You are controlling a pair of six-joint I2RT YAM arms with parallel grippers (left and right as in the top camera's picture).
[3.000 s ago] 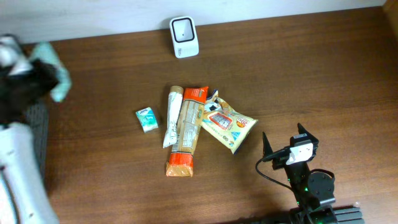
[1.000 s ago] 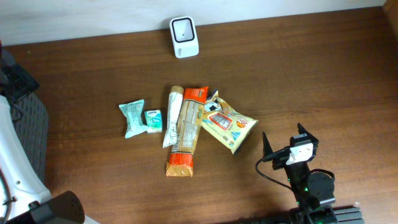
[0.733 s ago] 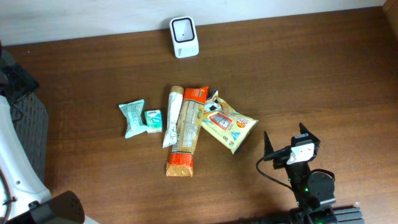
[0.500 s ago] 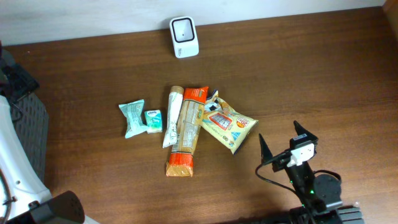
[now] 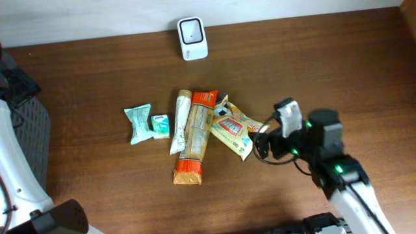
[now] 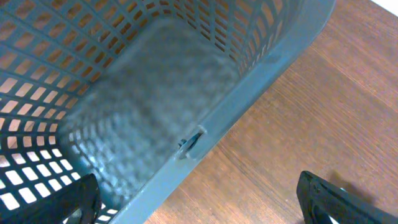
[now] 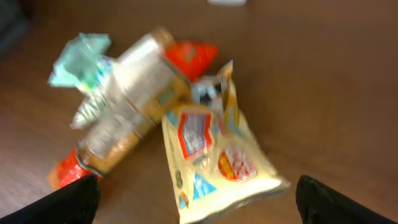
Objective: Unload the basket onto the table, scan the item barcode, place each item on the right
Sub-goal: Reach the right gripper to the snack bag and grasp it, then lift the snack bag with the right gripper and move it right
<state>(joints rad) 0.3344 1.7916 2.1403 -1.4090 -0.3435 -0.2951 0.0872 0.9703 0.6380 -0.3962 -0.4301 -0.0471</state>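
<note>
The white barcode scanner [image 5: 193, 38] stands at the back of the table. Several items lie in a pile mid-table: a teal packet [image 5: 138, 123], a small teal box [image 5: 160, 125], a white tube [image 5: 179, 121], a long orange pack [image 5: 195, 136] and a yellow snack bag [image 5: 237, 130]. My right gripper [image 5: 262, 140] hangs open at the yellow snack bag's right end. In the right wrist view the yellow snack bag [image 7: 214, 155] lies between and ahead of the open right gripper [image 7: 199, 208], untouched. My left gripper [image 6: 199, 211] is open and empty, straddling the basket's rim.
A grey-blue mesh basket [image 6: 249, 87] fills the left wrist view, and the same basket [image 5: 36, 140] sits at the table's left edge under the left arm [image 5: 16, 81]. Bare wood lies to the right of the pile and in front of the scanner.
My right arm has swung from the front edge up and left to the yellow snack bag, still open. The teal packet, airborne near the left arm three seconds ago, lies beside the small box.
</note>
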